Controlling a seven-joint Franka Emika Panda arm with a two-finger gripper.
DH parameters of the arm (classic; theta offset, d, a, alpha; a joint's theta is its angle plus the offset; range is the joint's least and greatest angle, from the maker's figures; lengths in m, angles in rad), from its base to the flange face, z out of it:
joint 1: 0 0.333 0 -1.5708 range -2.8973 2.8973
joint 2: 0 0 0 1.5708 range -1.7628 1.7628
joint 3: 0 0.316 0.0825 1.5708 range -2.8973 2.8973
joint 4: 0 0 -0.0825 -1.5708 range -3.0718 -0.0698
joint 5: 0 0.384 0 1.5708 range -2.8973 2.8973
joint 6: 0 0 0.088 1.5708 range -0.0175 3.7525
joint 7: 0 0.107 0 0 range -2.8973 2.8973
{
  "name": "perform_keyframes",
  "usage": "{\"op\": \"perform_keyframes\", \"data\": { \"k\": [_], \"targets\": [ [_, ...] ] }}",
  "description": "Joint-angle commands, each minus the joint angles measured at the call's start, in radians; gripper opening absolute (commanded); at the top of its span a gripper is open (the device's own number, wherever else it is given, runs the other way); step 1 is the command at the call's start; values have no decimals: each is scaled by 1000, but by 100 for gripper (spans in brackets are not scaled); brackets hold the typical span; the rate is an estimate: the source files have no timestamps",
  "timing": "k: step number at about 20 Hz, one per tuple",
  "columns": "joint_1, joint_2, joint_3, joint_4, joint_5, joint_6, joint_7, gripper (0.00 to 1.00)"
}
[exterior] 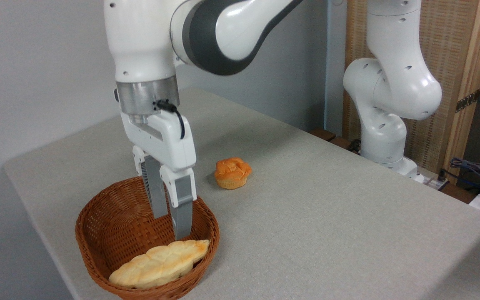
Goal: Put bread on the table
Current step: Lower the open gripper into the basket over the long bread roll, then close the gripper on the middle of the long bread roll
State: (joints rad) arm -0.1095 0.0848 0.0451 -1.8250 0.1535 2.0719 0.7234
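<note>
Gripper (pixel 172 227) is above the basket (pixel 98 225), fingers pointing straight down, a wide gap between them, nothing held. The nearer fingertip ends right at the upper right end of the bread (pixel 161 263); can't tell if it actually touches. Bread lies just below and in front of the fingers, long axis running down-left from them, resting against the basket's near wall, not lifted. Step in hand looks like the approach/pre-grasp, no grasp made yet. Most of the loaf sits left-forward of the fingers, so the next move likely needs a shift toward the loaf's middle, jaws still open, lowering to straddle its narrow width, then close and lift clear of the rim. Table (pixel 327 208) lies bare to the right of the gripper; a small orange bun (pixel 232 172) sits behind-right, avoid that spot.
</note>
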Motion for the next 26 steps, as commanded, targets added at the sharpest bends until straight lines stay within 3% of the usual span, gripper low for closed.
{"op": "perform_keyframes", "data": {
  "k": [1,8,14,26],
  "targets": [
    [-6,6,4,-66,38,112,16,100],
    [-10,32,-4,-106,47,195,17,100],
    [-24,49,-4,-120,116,208,17,100],
    [-21,62,-1,-143,120,260,86,100]
  ]
}}
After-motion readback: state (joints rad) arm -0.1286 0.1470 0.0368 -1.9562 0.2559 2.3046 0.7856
